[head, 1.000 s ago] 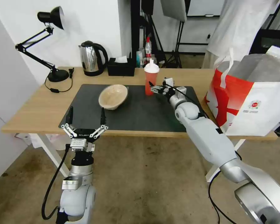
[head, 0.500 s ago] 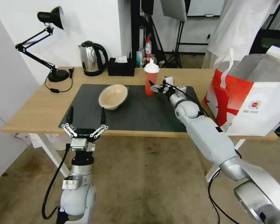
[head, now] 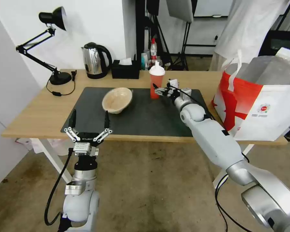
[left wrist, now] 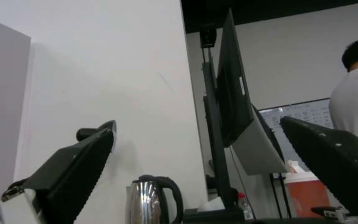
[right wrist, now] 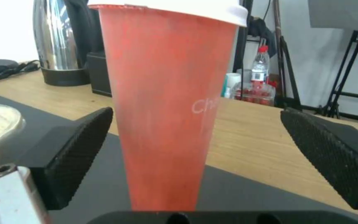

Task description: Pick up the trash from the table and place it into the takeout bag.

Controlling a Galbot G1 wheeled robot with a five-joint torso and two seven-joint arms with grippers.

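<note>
The right pincer (head: 156, 91) reached across the dark grey mat (head: 145, 116) on the light-wood counter (head: 38, 112), its fingers spread wide with the red cup (head: 156, 82) standing upright between them. In the right wrist view the cup (right wrist: 166, 102) rose between the two ribbed pads (right wrist: 81, 149), a gap showing on each side, so neither pad touched it. The white lid (head: 157, 69) sat in place on top.

The step in hand appeared to be the grasp of the cup, with the pincer placed around it but not closed. The next move would call for drawing the fingers together squarely on the tapered wall, firmly enough to hold and gently enough not to crush it, then lifting it straight up and carrying it to the right.

The takeout bag (head: 264, 106) stood open at the counter's right end, well apart from the cup. The beige paper-pulp bowl (head: 117, 100) lay tilted on the mat, left of the cup. The left pincer (head: 88, 120) was parked at the counter's near edge, fingers apart and pointing up, holding nothing. A steel kettle (head: 94, 61) and black tissue box (head: 125, 69) stood along the far edge.
</note>
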